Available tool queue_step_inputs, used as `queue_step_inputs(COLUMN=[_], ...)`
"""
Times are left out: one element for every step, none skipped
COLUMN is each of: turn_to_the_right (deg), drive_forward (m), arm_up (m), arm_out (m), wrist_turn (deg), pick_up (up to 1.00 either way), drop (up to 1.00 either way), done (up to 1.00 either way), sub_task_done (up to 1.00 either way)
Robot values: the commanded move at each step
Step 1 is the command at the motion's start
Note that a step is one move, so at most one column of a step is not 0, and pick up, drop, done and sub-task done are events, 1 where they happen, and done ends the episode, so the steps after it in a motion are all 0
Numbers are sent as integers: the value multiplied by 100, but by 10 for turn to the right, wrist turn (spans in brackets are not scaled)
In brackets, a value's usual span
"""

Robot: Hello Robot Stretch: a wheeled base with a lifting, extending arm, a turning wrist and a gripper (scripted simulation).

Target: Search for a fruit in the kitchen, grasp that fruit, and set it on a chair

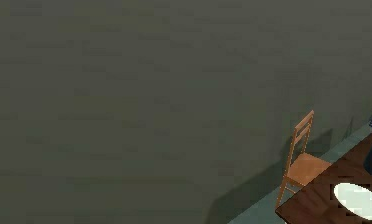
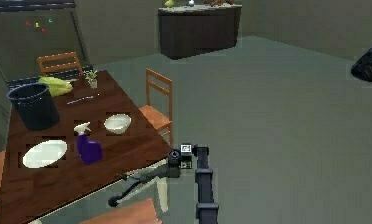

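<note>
In the arm side view my arm (image 2: 204, 190) rises from the bottom edge. The gripper (image 2: 118, 198) reaches left to the near edge of a wooden table (image 2: 134, 150). The tabletop lies behind the gripper's far end, so I cannot tell whether it holds anything. A yellow-green thing (image 2: 56, 86) lies at the table's far end beside a dark bucket (image 2: 32, 105). One wooden chair (image 2: 159, 98) stands at the table's right side and another chair (image 2: 59, 62) at its far end. The forward view has a wooden chair (image 1: 304, 155) against the wall.
On the table are a white plate (image 2: 44, 153), a purple spray bottle (image 2: 88, 147), a white bowl (image 2: 117, 123) and a small plant (image 2: 91, 76). A dark counter (image 2: 199, 30) stands at the back. Open grey floor (image 2: 284, 120) spreads to the right. The forward view faces a dark wall (image 1: 144, 100).
</note>
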Motion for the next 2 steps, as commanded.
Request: queue_step_inputs(turn_to_the_right=[0,0], drive_forward=[0,0], arm_up=[0,0], arm_out=[-8,0], wrist_turn=[0,0], pick_up=[0,0], drop=[0,0], done=[0,100], sub_task_done=[0,0])
